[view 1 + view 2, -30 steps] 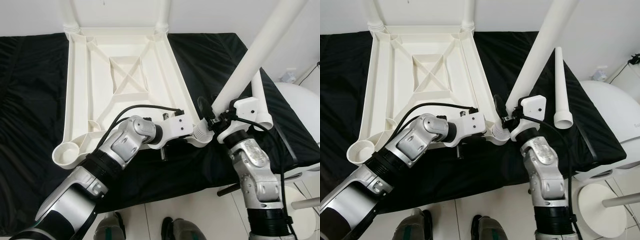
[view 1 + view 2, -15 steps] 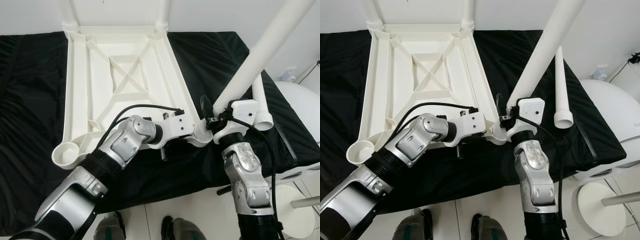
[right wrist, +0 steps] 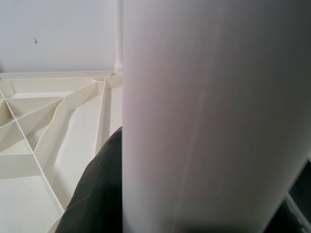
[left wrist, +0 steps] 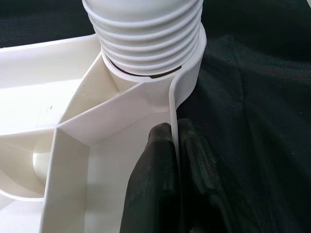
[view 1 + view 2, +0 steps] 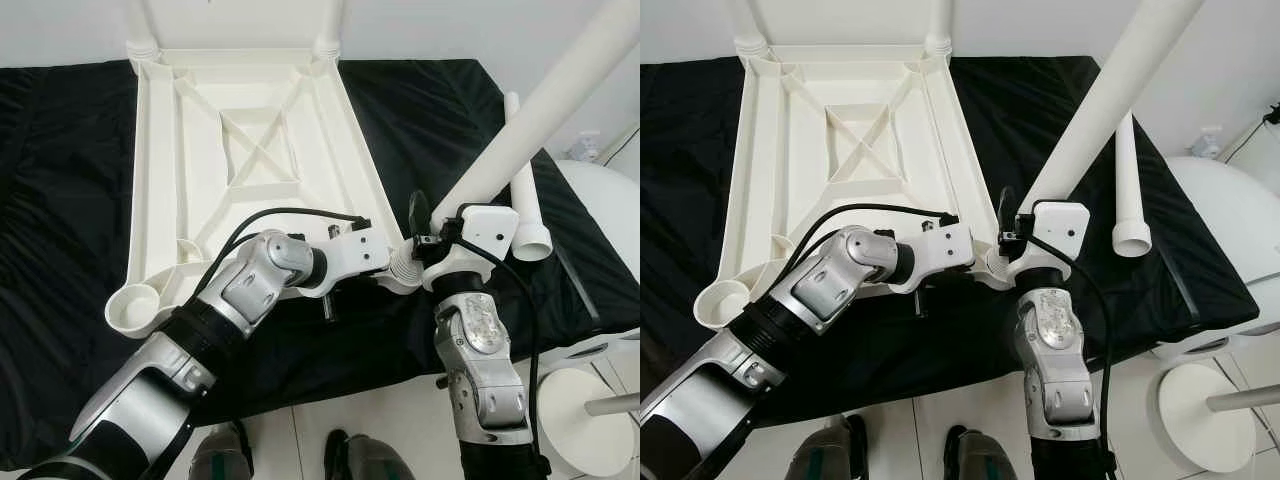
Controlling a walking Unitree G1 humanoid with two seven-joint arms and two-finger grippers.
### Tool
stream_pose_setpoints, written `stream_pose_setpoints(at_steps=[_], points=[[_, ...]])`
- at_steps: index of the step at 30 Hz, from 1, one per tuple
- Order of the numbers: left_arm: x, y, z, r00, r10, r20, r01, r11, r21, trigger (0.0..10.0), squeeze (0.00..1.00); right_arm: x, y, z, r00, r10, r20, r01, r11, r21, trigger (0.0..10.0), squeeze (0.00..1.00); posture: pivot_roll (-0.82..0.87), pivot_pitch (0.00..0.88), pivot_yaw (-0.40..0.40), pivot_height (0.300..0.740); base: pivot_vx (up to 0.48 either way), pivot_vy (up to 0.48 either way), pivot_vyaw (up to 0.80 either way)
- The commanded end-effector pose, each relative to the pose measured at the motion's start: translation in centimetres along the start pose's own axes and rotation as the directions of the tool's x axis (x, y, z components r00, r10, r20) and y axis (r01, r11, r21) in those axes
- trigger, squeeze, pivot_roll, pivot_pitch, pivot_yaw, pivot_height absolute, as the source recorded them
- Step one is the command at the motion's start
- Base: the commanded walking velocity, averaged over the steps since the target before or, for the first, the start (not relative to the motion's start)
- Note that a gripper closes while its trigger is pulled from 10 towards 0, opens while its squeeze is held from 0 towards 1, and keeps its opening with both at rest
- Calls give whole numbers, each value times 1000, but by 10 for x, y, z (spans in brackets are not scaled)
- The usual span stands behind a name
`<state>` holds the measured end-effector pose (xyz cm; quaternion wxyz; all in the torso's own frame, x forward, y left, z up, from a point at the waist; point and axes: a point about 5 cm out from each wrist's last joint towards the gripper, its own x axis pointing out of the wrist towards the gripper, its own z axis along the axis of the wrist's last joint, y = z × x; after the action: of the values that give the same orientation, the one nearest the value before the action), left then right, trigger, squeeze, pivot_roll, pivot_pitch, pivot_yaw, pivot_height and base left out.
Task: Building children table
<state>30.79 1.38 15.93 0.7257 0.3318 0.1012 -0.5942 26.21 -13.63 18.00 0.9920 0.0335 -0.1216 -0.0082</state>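
The robot is putting a leg on the little table. The white table top [image 5: 250, 170] is lying upside down on a black cloth [image 5: 60, 200], with its ribs facing up.

Nearest to the robot, the left gripper [image 4: 176, 141] is pinching the thin side wall of the table top, right beside the near right corner socket [image 4: 160, 73]. Its jaws are almost closed, one finger on each side of the wall, and it is holding the table top steady.

Just beside it, the right gripper [image 5: 425, 228] is gripping the long white leg [image 5: 1110, 95] low down. Its jaws are closed around the leg. The leg is leaning away to the right, and its ribbed end [image 4: 146, 34] is sitting in the socket.

Next, I think the leg needs to be stood up straight and twisted or pushed all the way in, while the left gripper is stopping the table top from sliding.

Farther off, a spare leg [image 5: 525, 190] is lying on the cloth to the right. At the far edge, two legs [image 5: 140, 30] are already standing in their corners. The near left socket [image 5: 135, 305] is waiting for a leg.
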Motion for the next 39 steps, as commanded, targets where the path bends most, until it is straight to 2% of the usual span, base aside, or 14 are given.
stream_pose_setpoints(at_steps=[1, 9, 18, 30, 31, 32, 39], points=[[-8, 11, -10, 995, 77, -61, -77, 997, 2, 10000, 0, -13, -9, -37, 977, -59, -206, 54, 998, -31, 10000, 0, 4, 160, -50, 740, 0, 0, 0], [-9, 11, -10, 995, 77, -61, -77, 997, 2, 10000, 0, -11, -9, -35, 977, -78, -198, 74, 997, -29, 10000, 0, 6, 160, -49, 740, 0, 0, 0], [-8, 10, -9, 996, 74, -59, -74, 997, 3, 10000, 0, -6, -4, -20, 990, -48, -136, 45, 999, -22, 10000, 0, 3, 157, -52, 740, 0, 0, 0], [-8, 11, -9, 996, 73, -56, -73, 997, 5, 10000, 0, -9, -5, -25, 986, -46, -158, 43, 999, -19, 10000, 0, 1, 154, -52, 740, 0, 0, 0], [-8, 11, -8, 996, 72, -55, -72, 997, 6, 10000, 0, -9, -5, -25, 986, -41, -159, 39, 999, -12, 10000, 914, 1, 154, -53, 740, 0, 0, 0], [-8, 11, -8, 996, 72, -55, -72, 997, 6, 10000, 0, -9, -5, -25, 986, -38, -160, 37, 999, -9, 10000, 1000, 1, 154, -53, 740, 0, 0, 0], [-8, 11, -8, 996, 72, -54, -72, 997, 5, 10000, 0, -9, -5, -24, 987, -27, -156, 26, 1000, -6, 10000, 1000, 2, 153, -53, 740, 0, 0, 0]])
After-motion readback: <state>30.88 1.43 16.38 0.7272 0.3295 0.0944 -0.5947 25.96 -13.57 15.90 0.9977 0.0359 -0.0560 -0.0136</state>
